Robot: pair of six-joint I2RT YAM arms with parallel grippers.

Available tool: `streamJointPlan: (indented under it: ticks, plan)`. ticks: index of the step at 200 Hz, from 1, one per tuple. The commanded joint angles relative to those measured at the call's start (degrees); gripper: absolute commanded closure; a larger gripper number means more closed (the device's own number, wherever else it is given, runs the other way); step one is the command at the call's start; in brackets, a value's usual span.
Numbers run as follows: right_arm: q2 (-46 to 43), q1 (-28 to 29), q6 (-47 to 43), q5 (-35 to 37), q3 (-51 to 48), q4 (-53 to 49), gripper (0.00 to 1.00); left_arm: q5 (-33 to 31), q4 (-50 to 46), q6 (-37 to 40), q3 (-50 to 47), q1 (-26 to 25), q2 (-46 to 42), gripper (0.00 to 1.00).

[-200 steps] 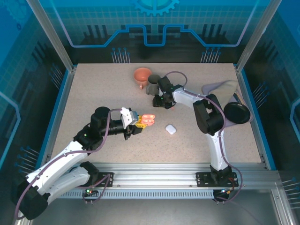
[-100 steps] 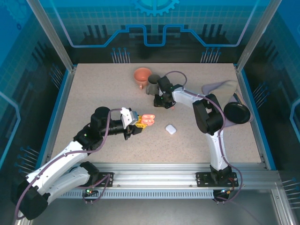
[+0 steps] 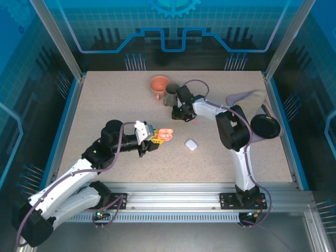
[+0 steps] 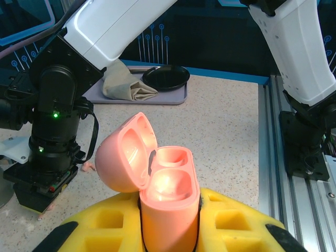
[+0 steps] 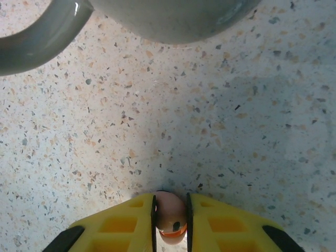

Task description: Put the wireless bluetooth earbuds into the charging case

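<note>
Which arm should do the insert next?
Right. The right gripper is shut on a pink earbud; the left gripper holds the open pink case, whose wells look empty.

orange cup [image 3: 159,84] beside grey mug [image 3: 170,98]

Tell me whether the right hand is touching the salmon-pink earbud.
Touching. The right wrist view shows the earbud pinched between the right hand's yellow fingers, no gap on either side.
</note>
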Motion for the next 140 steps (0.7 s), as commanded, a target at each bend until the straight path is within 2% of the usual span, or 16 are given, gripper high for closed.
streamJointPlan:
  ticks: [1, 82, 140]
  plan:
    - [-2.93, 0.47, -1.71, -0.86, -3.4, 2.26, 0.79, -0.19, -0.26, -0.12, -0.35, -0.47, -0.92, 1.0]
    - [-22.54, -1.07, -9.47, -1.74, -22.99, 14.39, 0.79, 0.64, 2.1, -2.64, -1.22, -0.51, -0.58, 1.0]
    - [-41.95, -0.85, -16.42, -0.53, -34.85, 20.6, 0.79, 1.36, 4.67, -7.0, -0.97, -0.48, 1.51, 1.0]
